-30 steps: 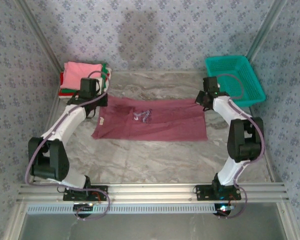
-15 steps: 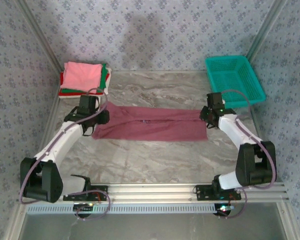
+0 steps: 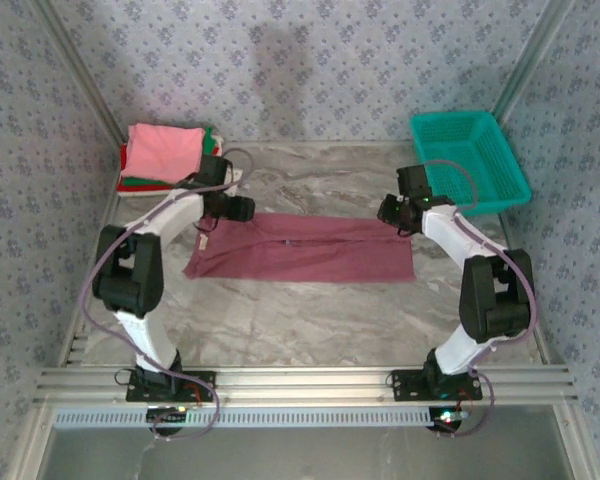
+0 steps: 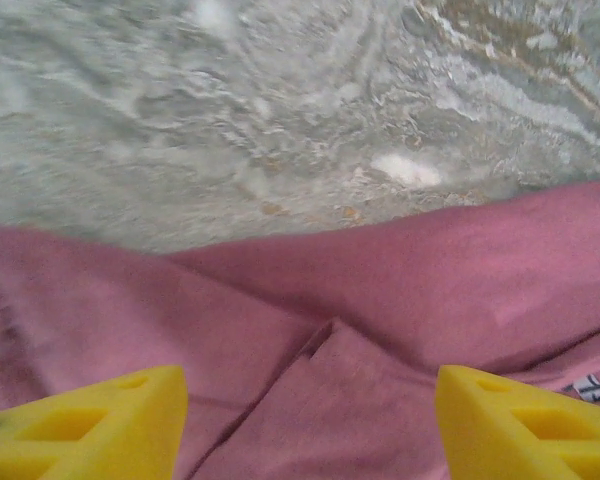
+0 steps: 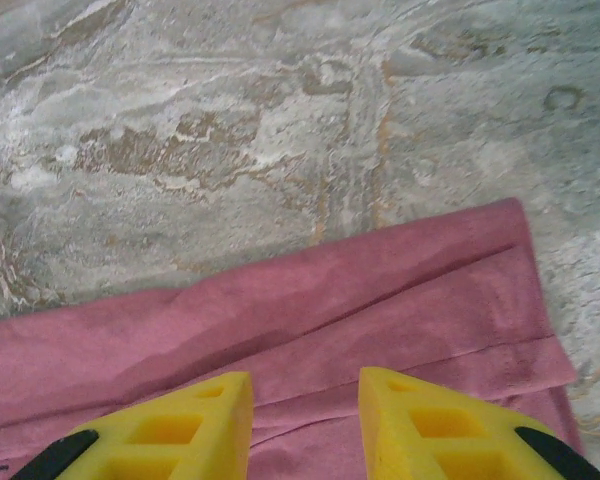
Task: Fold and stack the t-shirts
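Maroon t-shirt (image 3: 300, 248), a long folded band, soft, light, limp, lies under both grippers: left gripper (image 3: 242, 210) gaping wide and empty over one end, right gripper (image 3: 390, 212) part-open and empty over the other; best pinched through all layers at those end edges.

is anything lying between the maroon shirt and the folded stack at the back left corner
No loose thing does. Bare table lies between the maroon shirt and the folded stack. The left arm's wrist crosses that gap, left gripper open over the shirt's far left edge.
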